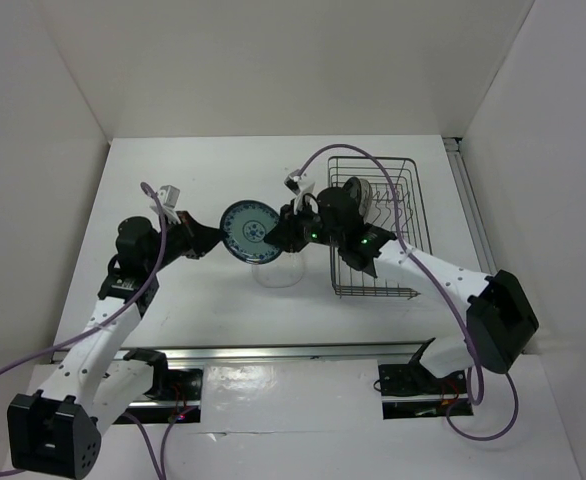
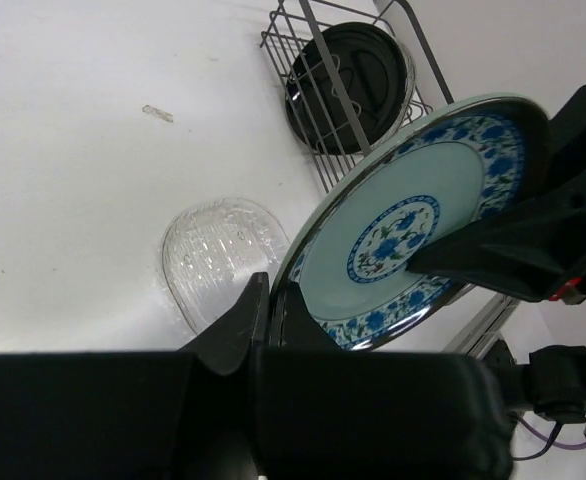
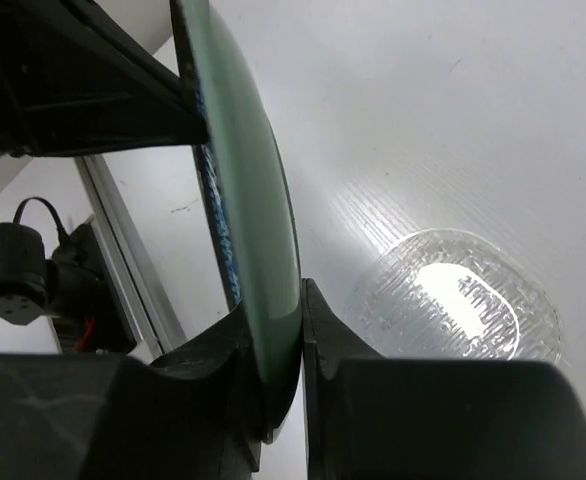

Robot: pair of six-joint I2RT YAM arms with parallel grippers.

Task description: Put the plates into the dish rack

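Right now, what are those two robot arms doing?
Both arms are holding one blue plate up in the air, tipped on its edge. The left hand pinches one side of the rim and the right hand pinches the other, so it looks like one arm is passing it to the other. A glass plate lies flat on the table underneath. A black plate already stands in the dish rack.

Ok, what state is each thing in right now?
teal plate, on edge in the air, held from both sides.
left gripper, shut on the teal plate's rim.
right gripper, shut on the opposite rim.
clear glass plate, flat on the table.
black plate, upright in the dish rack.
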